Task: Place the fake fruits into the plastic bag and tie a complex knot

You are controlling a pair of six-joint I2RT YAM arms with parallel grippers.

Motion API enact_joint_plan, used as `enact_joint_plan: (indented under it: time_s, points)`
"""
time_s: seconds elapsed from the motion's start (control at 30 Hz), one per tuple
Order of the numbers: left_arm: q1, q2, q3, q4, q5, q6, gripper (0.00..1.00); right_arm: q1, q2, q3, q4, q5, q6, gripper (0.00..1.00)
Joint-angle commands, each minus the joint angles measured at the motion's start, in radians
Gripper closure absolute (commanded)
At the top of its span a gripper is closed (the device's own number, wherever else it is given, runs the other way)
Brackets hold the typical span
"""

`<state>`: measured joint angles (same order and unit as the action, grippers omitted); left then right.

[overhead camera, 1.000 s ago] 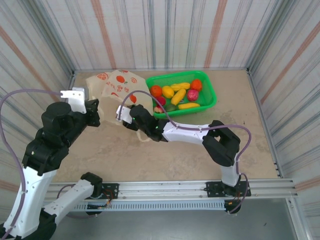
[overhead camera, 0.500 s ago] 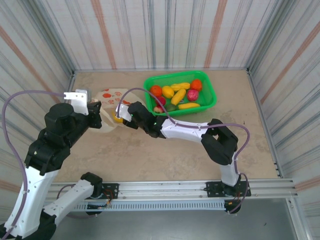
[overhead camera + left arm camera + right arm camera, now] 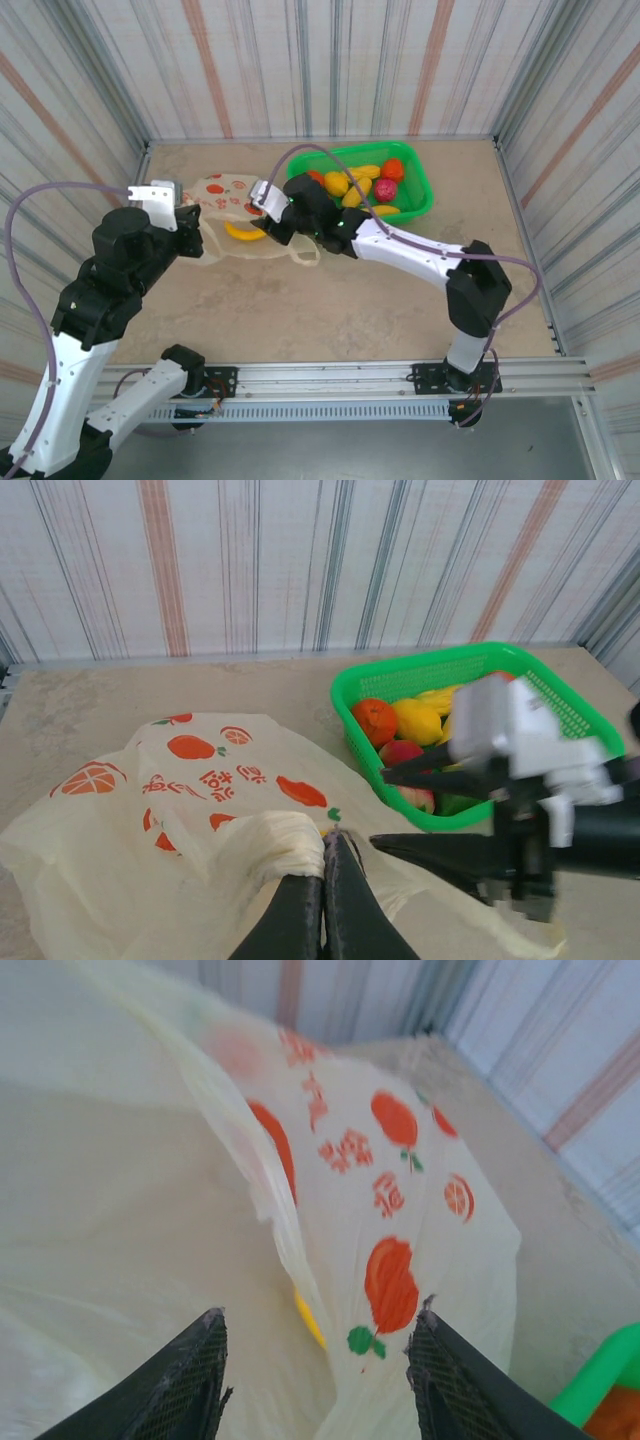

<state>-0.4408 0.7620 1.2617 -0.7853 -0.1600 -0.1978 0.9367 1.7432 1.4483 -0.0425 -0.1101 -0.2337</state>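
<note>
Plastic bag (image 3: 225, 192): slumped on the table (image 3: 400, 290), just left of the green basket (image 3: 415, 200). Banana (image 3: 243, 232): at the bag's near edge, left of the basket. Other fake fruits (image 3: 356, 190): inside the basket. Left gripper (image 3: 326, 845): jaws pressed together, pinching bunched bag film. Right gripper (image 3: 320, 1310): jaws spread, nothing between them.

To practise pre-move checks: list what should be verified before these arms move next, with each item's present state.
1. Left gripper holding the plastic bag: ok, jaws shut on its edge.
2. Right gripper free for picking: ok, jaws open.
3. Bag mouth open wide enough: cannot tell.
4. All fake fruits bagged: not ok; one banana lies in the bag, the rest sit in the green basket.
5. Bag tied: not ok.
</note>
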Motion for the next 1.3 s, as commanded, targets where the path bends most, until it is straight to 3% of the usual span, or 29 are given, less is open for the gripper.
enact_joint_plan:
  time_s: [0.0,0.1,0.2,0.27,0.37,0.43,0.5,0.9,1.27]
  points:
    - [-0.01,0.021,0.003,0.004,0.038,0.015,1.0,-0.001,-0.075,0.012,-0.06,-0.177,0.153,0.48]
    - [-0.01,0.042,0.015,0.002,0.064,0.015,1.0,-0.007,-0.087,0.106,-0.207,-0.167,0.244,0.46]
    - [-0.01,0.046,0.023,-0.002,0.061,0.015,1.0,-0.053,-0.097,0.128,-0.271,-0.036,0.335,0.51]
    - [-0.01,0.046,0.027,-0.003,0.06,0.012,1.0,-0.128,-0.091,0.128,-0.334,0.006,0.419,0.57]
    - [-0.01,0.049,0.029,0.001,0.066,0.01,1.0,-0.299,0.015,0.242,-0.587,0.042,0.599,0.7]
    - [-0.01,0.051,0.035,-0.001,0.068,0.008,1.0,-0.401,0.096,0.293,-0.712,0.036,0.639,0.74]
    - [-0.01,0.05,0.041,0.001,0.072,0.008,1.0,-0.453,0.15,0.315,-0.766,0.115,0.659,0.79]
    - [-0.012,0.06,0.067,0.018,0.097,0.005,1.0,-0.695,0.325,0.342,-0.861,0.319,0.719,0.81]
    - [-0.024,0.069,0.093,0.026,0.127,-0.008,1.0,-0.865,0.253,0.166,-0.876,0.501,0.753,0.78]
